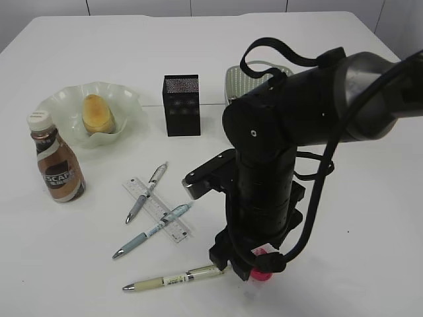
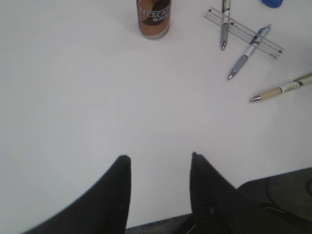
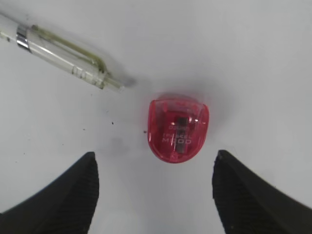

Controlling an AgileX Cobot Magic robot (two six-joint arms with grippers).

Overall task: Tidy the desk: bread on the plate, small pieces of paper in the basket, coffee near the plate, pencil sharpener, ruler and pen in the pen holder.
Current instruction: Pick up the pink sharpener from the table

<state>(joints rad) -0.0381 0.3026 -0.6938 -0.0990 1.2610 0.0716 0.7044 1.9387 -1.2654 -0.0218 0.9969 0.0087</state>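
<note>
I see the red pencil sharpener (image 3: 178, 127) lying flat near the worktop's front edge, rounded end toward my right gripper (image 3: 153, 187), whose jaws stand spread and empty around it. Its lettering is too blurred; the coffee bottle (image 2: 154, 17) reads NESCAFE. My left gripper (image 2: 160, 187) hangs open over bare table.

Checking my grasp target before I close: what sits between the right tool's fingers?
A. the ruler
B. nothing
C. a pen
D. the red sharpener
D: in the right wrist view the red sharpener lies on the table between the open right tool, with the pen off to the side.
</note>
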